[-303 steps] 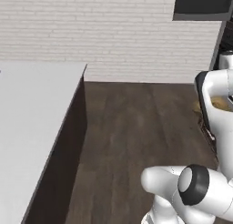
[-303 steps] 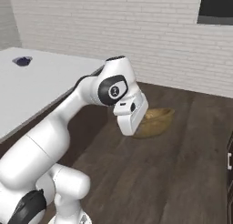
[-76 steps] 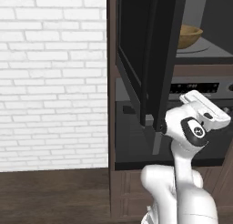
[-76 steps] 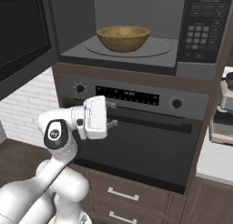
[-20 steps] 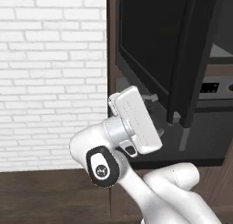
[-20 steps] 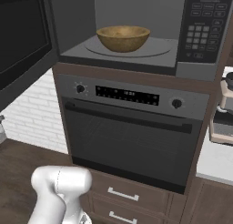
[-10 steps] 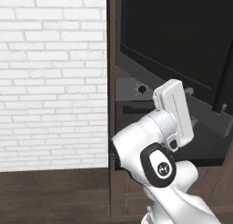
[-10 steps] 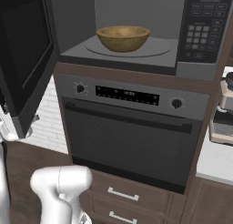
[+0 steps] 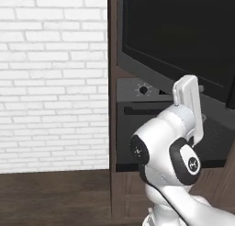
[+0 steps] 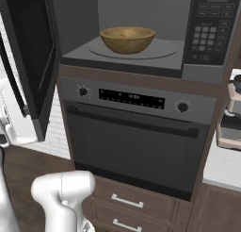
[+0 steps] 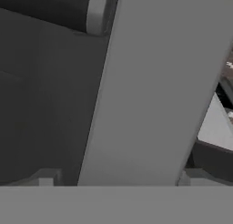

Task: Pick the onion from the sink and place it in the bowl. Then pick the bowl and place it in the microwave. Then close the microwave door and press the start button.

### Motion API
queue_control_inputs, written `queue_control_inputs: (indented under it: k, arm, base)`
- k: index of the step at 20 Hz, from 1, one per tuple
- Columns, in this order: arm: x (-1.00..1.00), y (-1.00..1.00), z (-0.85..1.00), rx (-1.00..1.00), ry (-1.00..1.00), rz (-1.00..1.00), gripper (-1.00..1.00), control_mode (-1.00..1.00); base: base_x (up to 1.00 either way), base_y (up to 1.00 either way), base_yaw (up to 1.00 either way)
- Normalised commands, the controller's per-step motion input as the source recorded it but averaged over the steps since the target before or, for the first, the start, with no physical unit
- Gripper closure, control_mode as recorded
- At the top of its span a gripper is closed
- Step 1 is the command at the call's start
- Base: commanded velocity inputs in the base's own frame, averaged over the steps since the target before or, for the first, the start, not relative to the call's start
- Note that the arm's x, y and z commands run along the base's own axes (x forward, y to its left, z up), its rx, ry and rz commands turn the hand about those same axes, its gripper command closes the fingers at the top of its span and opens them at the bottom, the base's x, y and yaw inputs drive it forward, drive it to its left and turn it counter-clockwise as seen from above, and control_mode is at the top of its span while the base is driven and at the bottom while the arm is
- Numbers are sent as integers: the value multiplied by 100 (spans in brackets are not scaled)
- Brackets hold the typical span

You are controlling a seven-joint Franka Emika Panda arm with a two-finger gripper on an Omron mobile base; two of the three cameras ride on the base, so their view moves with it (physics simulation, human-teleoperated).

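You see the bowl [image 10: 127, 39] in the upper middle of the right base view. It stands upright with its opening upward, on the round pale turntable [image 10: 162, 50] inside the microwave [image 10: 141, 33]. The rim of the bowl hides its inside, so you cannot tell if the onion is in it.

The microwave door [image 10: 33, 56] is open. In the right base view it stands at the upper left of the frame, seen nearly edge-on, with its long side running up and down, and it swings out toward the camera. In the left base view the same door [image 9: 179, 41] fills the upper right as a wide black glass panel, and its lower edge slopes down to the right.

Under the microwave you see the oven [image 10: 136, 141] with its bar handle, two knobs and a display strip. It is shut. Below it are two drawers [image 10: 127, 203] with small handles.

In the hand view the two tips of the gripper [image 11: 116, 176] stand far apart at the bottom corners. A broad grey slab, probably the edge of the door, rises between them and runs up to the top of the frame. The gripper is fully spread and grips nothing. You cannot tell if the tips touch the slab.
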Motion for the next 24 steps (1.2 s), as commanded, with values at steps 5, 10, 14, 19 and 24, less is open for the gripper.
queue_control_inputs:
  k: [5,10,14,19,24]
  arm:
    - [83,-7,78,4,26,10,-100,-100]
    - [80,-17,66,0,27,10,-100,-100]
    - [79,-18,70,0,32,8,-100,-100]
    - [84,-35,46,0,31,2,-100,-100]
    - [86,-41,38,0,32,0,-100,-100]
  base:
    - [0,0,0]
    - [0,0,0]
    - [0,0,0]
    - [0,0,0]
    - [0,0,0]
